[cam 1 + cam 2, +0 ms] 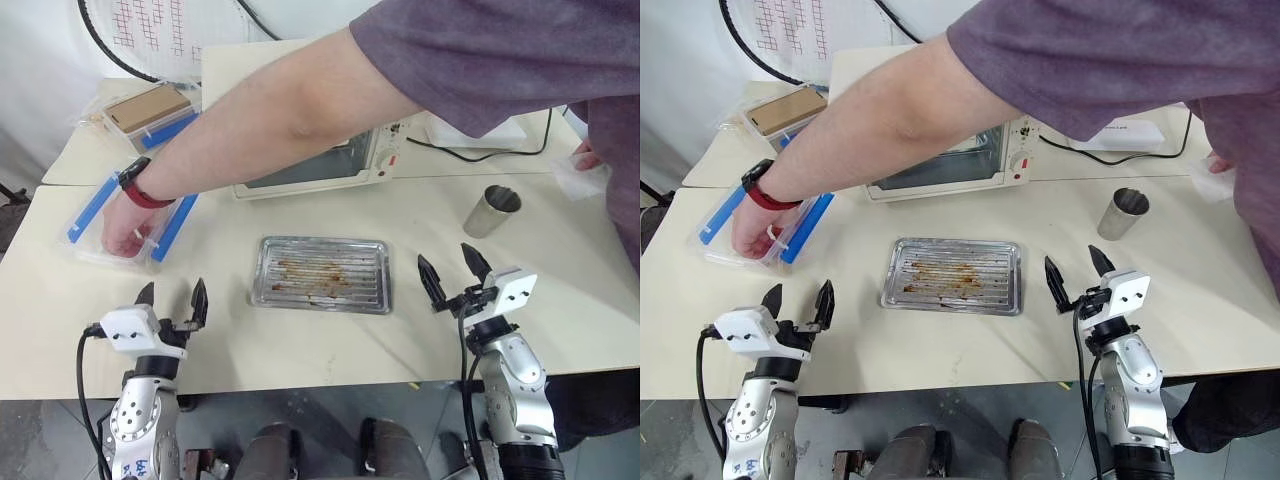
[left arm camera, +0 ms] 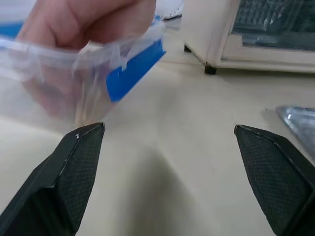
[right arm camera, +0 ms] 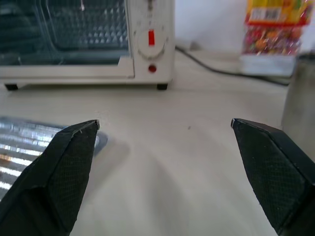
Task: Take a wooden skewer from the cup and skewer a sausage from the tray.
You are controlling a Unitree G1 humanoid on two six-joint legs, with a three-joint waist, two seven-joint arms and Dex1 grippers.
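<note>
A: What lies ahead of the left hand (image 1: 172, 299)?
B: Bare cream bench (image 1: 330, 345), then a clear plastic box with blue clips (image 1: 128, 222) with a person's hand (image 1: 128, 232) in it, their forearm (image 1: 270, 120) crossing above.
A: And the right hand (image 1: 452, 271)?
B: Open bench up to the small silvery metal cup (image 1: 491, 211); the shallow ridged metal tray (image 1: 322, 274) sits just inward.
</note>
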